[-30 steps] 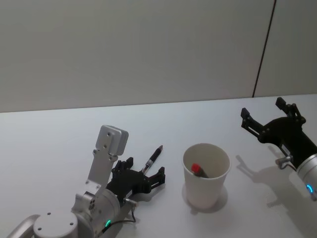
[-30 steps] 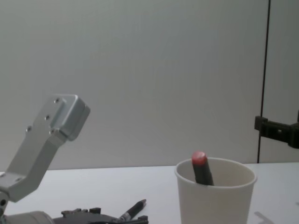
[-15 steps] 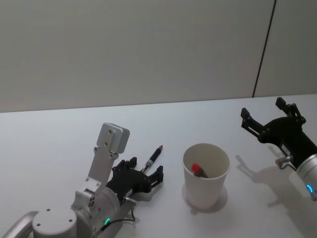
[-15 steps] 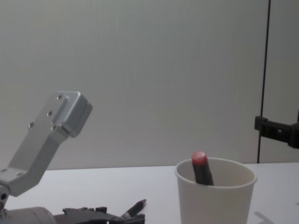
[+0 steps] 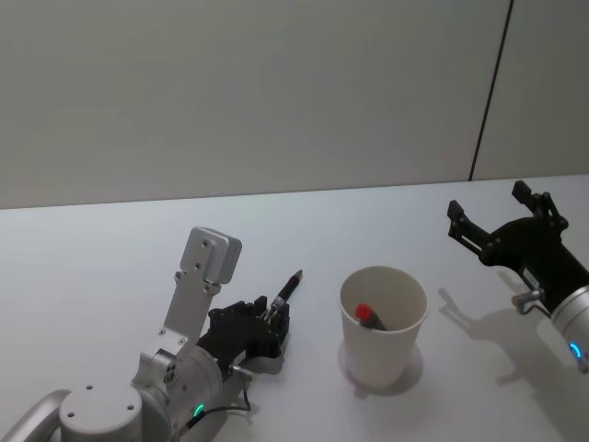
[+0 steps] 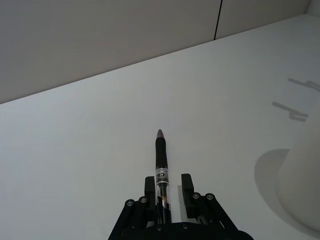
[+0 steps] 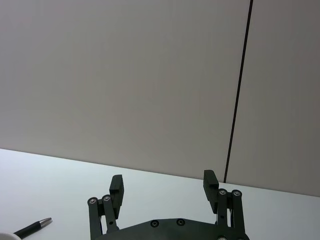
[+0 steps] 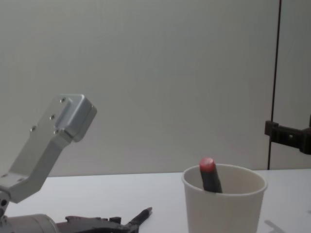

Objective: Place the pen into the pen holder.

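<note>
The left end effector (image 5: 274, 313) is down low on the flat white surface (image 5: 110, 249). Its two black fingers (image 6: 149, 186) are pulled in close, one on each side of a thin black pen with a clear middle and a silver tip (image 5: 287, 287). It is closing on the back end of the pen. The pen lies flat on the surface, and its tip sticks out past the fingers, pointing away from the robot. From the left wrist view the pen runs straight out between the fingers.

A plain white paper cup with a rolled rim (image 5: 384, 354) stands upright near the pen, on its right side. The cup and the pen do not touch. Inside the cup a dark pen with a round red cap (image 8: 209, 175) leans on the cup's wall, and its red end pokes up just over the rim.

The right end effector (image 5: 490, 203) is far over on the right, well apart from the cup. Its fingers are spread wide and hold nothing.
</note>
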`<state>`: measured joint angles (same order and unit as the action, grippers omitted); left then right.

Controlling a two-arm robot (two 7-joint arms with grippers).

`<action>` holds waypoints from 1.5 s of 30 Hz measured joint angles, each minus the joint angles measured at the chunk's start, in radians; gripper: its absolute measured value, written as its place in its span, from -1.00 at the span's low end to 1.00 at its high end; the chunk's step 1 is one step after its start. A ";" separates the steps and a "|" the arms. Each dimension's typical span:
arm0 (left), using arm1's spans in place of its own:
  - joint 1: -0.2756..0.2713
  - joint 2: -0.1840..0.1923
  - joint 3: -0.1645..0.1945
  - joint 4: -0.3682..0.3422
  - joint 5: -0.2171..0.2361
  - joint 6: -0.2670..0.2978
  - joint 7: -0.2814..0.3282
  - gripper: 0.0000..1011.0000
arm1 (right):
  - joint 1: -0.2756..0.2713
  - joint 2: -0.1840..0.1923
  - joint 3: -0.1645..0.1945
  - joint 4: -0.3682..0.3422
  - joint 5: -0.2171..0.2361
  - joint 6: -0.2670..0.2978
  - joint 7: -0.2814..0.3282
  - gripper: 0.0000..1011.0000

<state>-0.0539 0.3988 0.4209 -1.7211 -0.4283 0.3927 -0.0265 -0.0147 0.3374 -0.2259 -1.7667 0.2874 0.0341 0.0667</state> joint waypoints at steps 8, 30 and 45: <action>-0.001 0.000 -0.001 -0.001 0.001 0.001 -0.001 -0.77 | 0.000 0.000 0.000 0.000 0.000 0.000 0.000 0.98; -0.001 0.000 -0.001 -0.002 0.001 0.002 -0.003 -1.00 | 0.000 0.000 0.000 0.000 0.000 0.000 0.000 0.98; 0.000 -0.003 -0.002 0.000 0.009 -0.025 0.001 -1.00 | 0.000 0.000 0.000 0.000 0.000 0.000 0.000 0.98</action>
<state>-0.0541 0.3962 0.4194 -1.7208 -0.4194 0.3676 -0.0250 -0.0147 0.3375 -0.2259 -1.7667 0.2874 0.0341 0.0667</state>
